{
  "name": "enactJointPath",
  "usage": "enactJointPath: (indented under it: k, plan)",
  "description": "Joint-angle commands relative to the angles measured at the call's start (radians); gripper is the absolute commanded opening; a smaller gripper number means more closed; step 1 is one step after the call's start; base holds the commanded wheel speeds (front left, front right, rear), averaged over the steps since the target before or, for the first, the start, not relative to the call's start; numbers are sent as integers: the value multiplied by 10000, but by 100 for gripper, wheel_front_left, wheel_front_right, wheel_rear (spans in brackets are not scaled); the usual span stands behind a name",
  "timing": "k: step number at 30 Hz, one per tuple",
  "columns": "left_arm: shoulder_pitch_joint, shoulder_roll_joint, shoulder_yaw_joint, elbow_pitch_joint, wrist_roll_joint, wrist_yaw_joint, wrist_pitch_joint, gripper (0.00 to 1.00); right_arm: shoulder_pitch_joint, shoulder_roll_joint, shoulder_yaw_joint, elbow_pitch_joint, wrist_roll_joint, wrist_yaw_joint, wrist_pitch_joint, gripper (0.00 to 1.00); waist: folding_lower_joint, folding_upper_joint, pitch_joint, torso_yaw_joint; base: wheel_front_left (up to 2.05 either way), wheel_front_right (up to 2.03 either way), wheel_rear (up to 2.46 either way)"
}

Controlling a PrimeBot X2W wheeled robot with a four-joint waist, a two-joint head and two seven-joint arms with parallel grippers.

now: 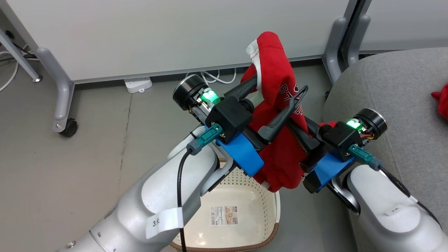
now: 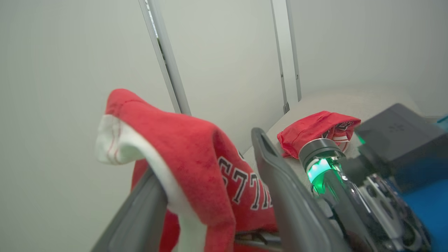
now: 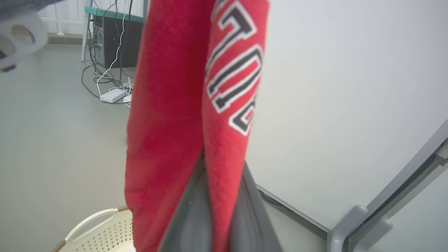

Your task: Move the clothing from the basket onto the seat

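Observation:
A red garment [image 1: 276,105] with white trim and dark lettering hangs in the air above the basket [image 1: 260,210]. It is draped over one finger of my left gripper [image 1: 280,85], whose two fingers stand wide apart, open. My right gripper [image 1: 301,134] reaches in from the right, and in the right wrist view its fingers [image 3: 189,217] are shut on a fold of this garment [image 3: 168,105]. The cream basket holds nothing but its label sticker [image 1: 224,214]. A second red garment [image 1: 441,101] lies on the grey seat [image 1: 392,91], and appears as a crumpled heap [image 2: 315,129] in the left wrist view.
A pale partition panel [image 1: 175,31] stands behind, on grey legs with a castor [image 1: 68,127]; another leg [image 1: 336,42] is beside the seat's edge. A white power strip [image 1: 138,85] and cables lie on the floor. A computer tower [image 3: 115,38] stands further off.

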Motion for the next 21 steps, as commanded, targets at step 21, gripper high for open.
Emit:
enactJointPath:
  k: [21]
  plan:
    - [327,424,-129,106,161,-10,-36,100,636,338,-2620,-925,-493,1,-41,0,-1,-1,1146,-1631,0,0,0]
